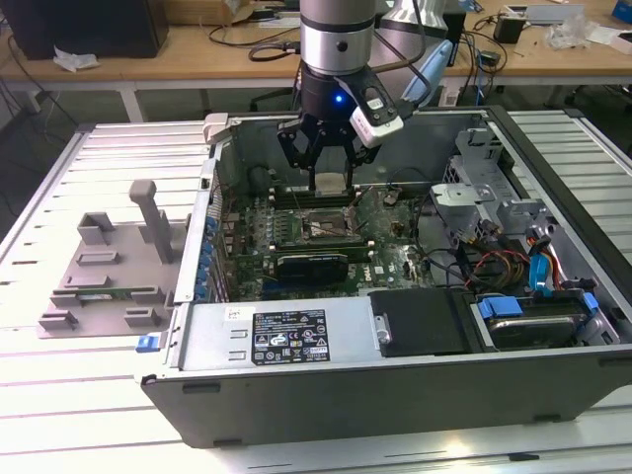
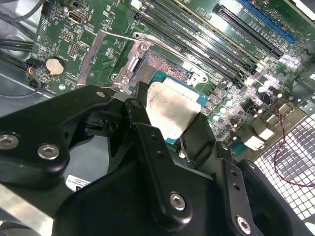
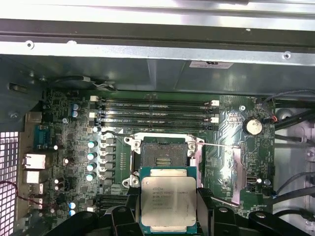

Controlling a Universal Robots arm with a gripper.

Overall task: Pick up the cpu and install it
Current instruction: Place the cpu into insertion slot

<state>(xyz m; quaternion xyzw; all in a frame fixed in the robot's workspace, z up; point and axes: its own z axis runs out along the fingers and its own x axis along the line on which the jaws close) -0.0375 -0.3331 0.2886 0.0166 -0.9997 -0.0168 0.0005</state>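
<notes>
Hand (image 1: 330,181) grips the printed cpu (image 3: 168,201), seemingly over the socket (image 3: 164,156).

The exterior view looks down into the open case (image 1: 395,395) — both wrist views peer close at its motherboard (image 3: 231,123) (image 2: 74,44).

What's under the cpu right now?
The cpu hangs in the gripper above the motherboard. The open socket shows bare just past its edge; whatever lies directly beneath the chip is covered by it.
</notes>
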